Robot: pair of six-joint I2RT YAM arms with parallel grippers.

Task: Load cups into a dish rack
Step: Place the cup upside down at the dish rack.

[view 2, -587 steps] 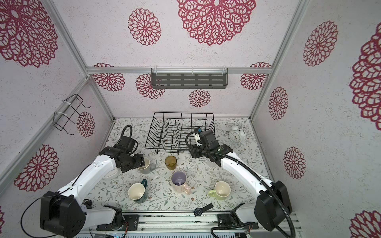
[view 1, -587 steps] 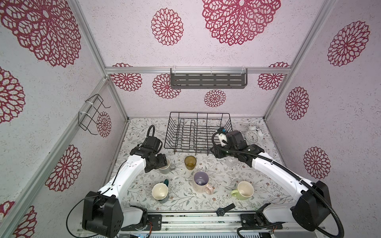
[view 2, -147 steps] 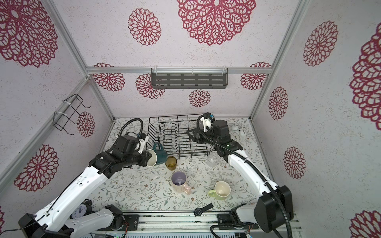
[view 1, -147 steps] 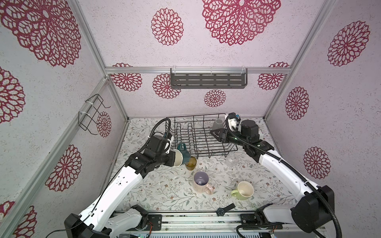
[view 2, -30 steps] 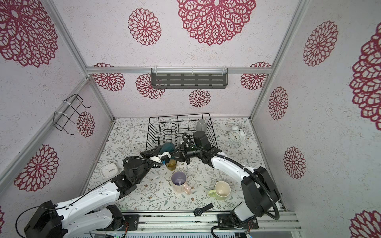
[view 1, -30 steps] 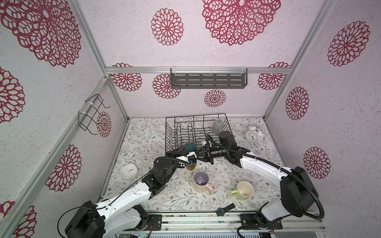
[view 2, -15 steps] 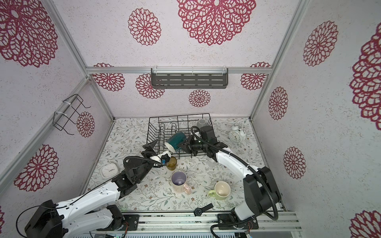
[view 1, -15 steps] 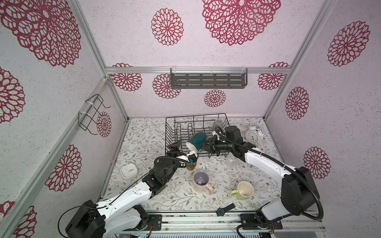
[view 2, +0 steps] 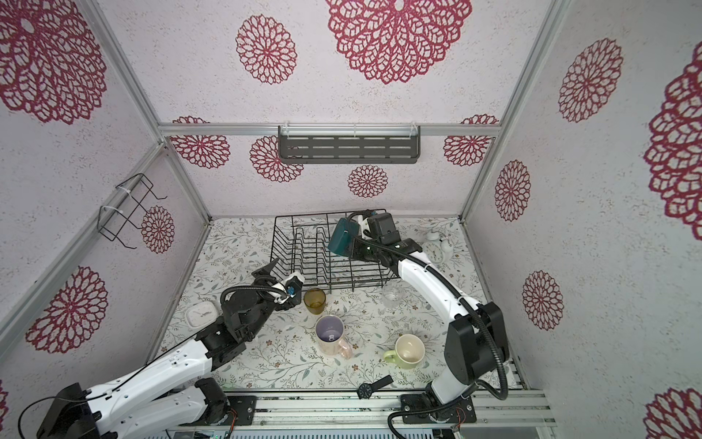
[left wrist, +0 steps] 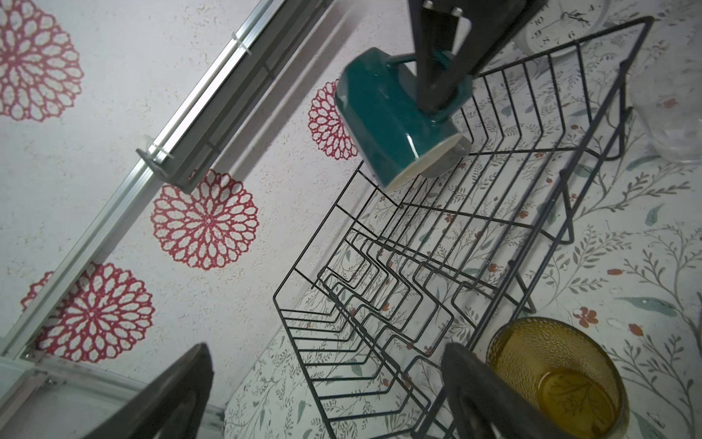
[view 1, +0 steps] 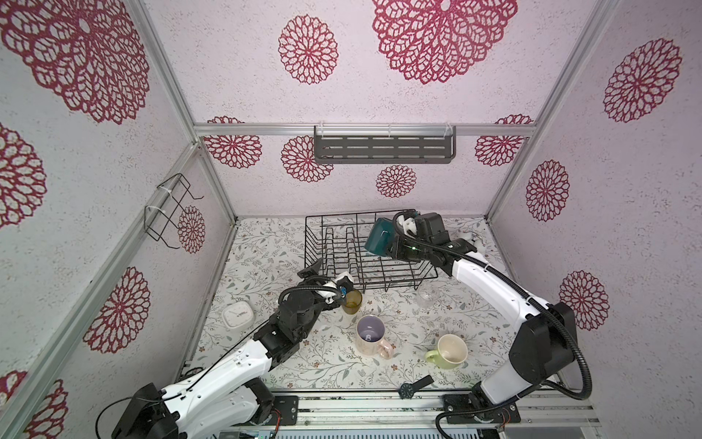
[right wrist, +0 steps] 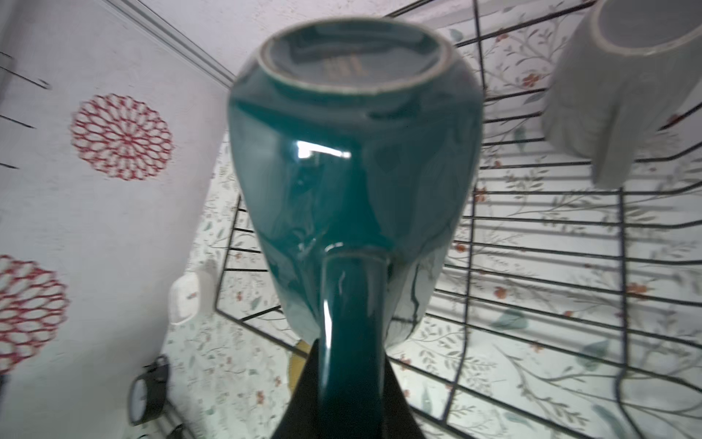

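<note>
This is a robot test cell in a laboratory, dressed to look like a small kitchen. Behind the dish rack (view 1: 343, 249) and on both its sides stand thin walls with red flower wallpaper, held by bare aluminium posts (view 1: 214, 182). A grey slotted shelf (view 1: 383, 149) hangs on the wall behind the rack. The desk (view 1: 266, 247) under the rack has a flowery cover. In front of the rack, the left arm (view 1: 228, 374) and the right arm (view 1: 490, 288) are fixed on a metal rail (view 1: 353, 406).
</note>
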